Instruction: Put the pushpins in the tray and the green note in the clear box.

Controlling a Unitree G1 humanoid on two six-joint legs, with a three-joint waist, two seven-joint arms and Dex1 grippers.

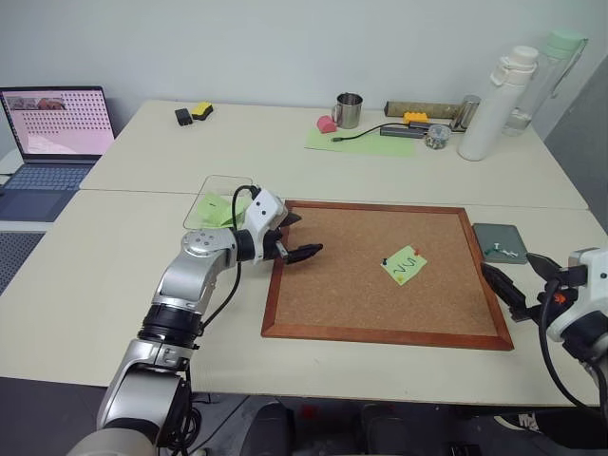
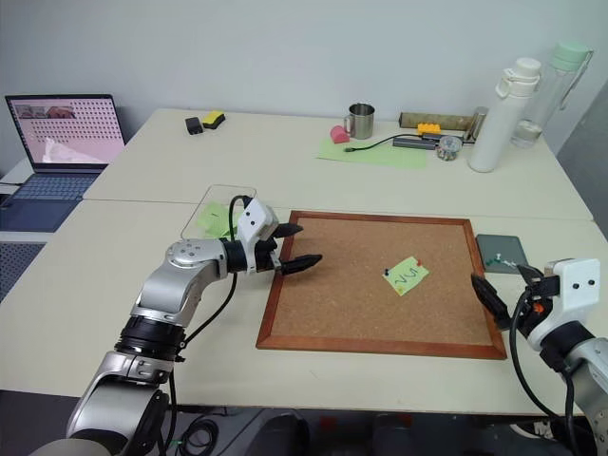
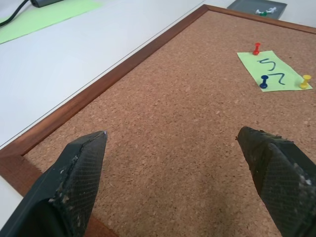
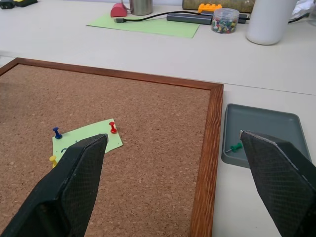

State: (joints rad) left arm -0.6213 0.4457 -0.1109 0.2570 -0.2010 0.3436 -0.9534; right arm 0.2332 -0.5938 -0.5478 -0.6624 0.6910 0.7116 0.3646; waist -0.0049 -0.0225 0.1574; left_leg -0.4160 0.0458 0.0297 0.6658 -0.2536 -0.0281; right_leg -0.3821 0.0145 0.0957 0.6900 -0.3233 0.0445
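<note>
I hold the left gripper [image 1: 293, 237], jaws wide, over the corkboard's [image 1: 351, 304] left edge; bare cork stretches to the green note [image 3: 271, 71], pinned by pushpins [image 3: 256, 49]. Right gripper [image 1: 518, 280], also spread, sits beside the tray [image 4: 276, 123].

Left gripper [image 1: 296, 236], right gripper [image 1: 518, 278] agape.

No readable text; green note [image 3: 270, 72] bears only dark squiggle; laptop screen [image 1: 57, 121] illegible.
</note>
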